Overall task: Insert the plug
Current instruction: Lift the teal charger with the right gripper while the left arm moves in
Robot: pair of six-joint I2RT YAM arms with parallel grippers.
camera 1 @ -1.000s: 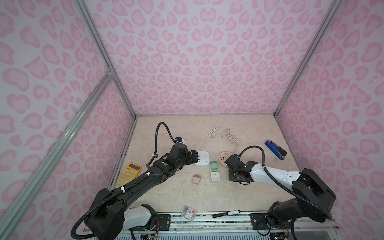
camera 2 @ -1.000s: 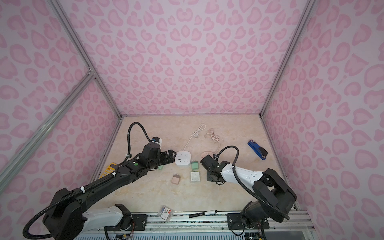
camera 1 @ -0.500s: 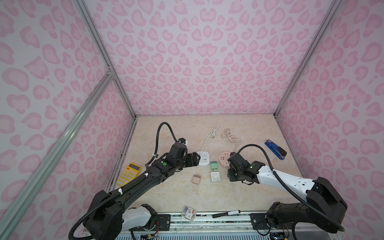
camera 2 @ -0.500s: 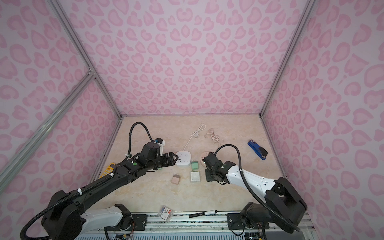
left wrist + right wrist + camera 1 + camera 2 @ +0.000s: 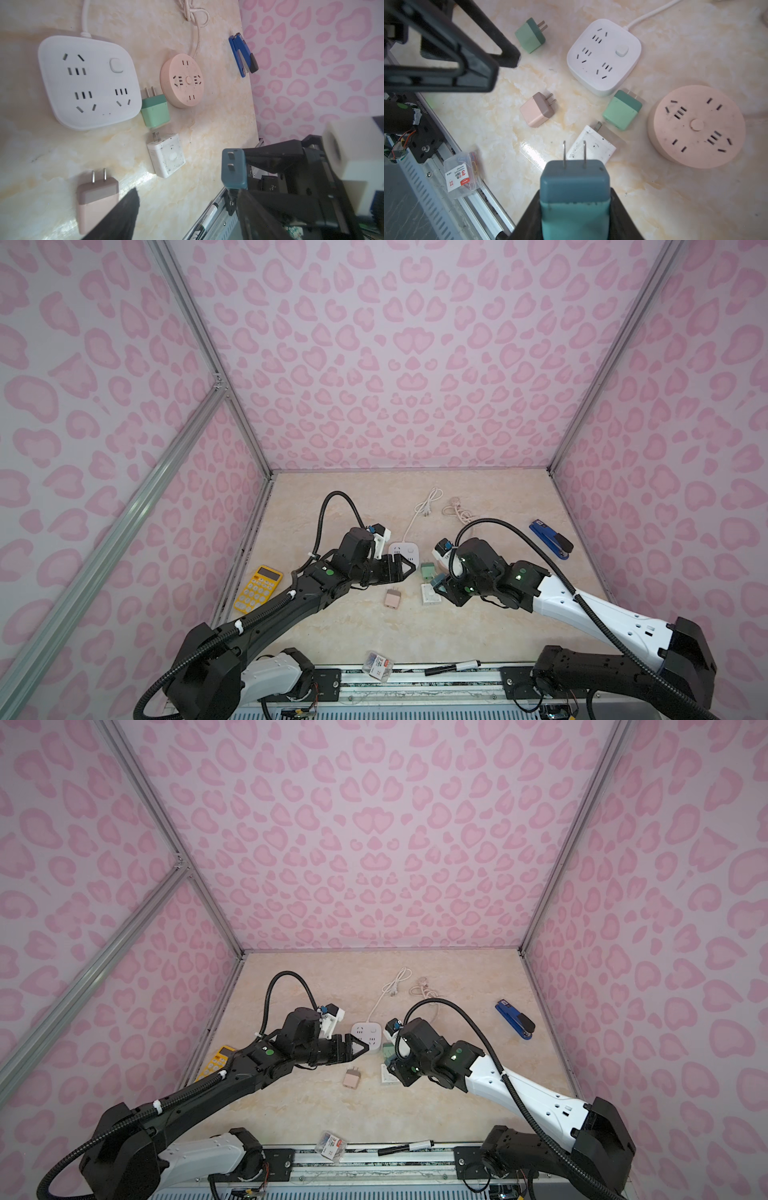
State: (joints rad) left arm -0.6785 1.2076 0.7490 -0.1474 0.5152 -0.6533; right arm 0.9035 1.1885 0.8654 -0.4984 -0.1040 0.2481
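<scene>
Plug (image 5: 574,182), teal, sits clamped in my right gripper (image 5: 574,199); the jaws press on its two sides and both prongs stick out bare past my fingertips; in a top view the plug (image 5: 437,581) shows in the lower middle of the frame, just right of centre, at the upper right corner of the charger (image 5: 430,596), which lies flat on the table (image 5: 374,510); whether plug and charger touch I cannot tell.

Just above the charger lies a green plug (image 5: 427,571), close beside the lower right corner of the strip (image 5: 404,549); the strip's white cord runs up the frame; the round socket (image 5: 695,126), pink, lies near the green plug, and in both top views my right arm covers it.

My left gripper (image 5: 405,568) reaches in from the left, tips at the strip's lower edge; its jaws stand apart and hold nothing; the pink plug (image 5: 392,598) lies just below it in the frame; the right wrist view shows a second green plug (image 5: 529,35) on the table by my left fingers (image 5: 508,56).

Farther out: stapler (image 5: 550,539) toward the right edge of the table; calculator (image 5: 257,588) at the left edge; clip box (image 5: 378,666) and marker (image 5: 453,667) on the rail at the bottom.
</scene>
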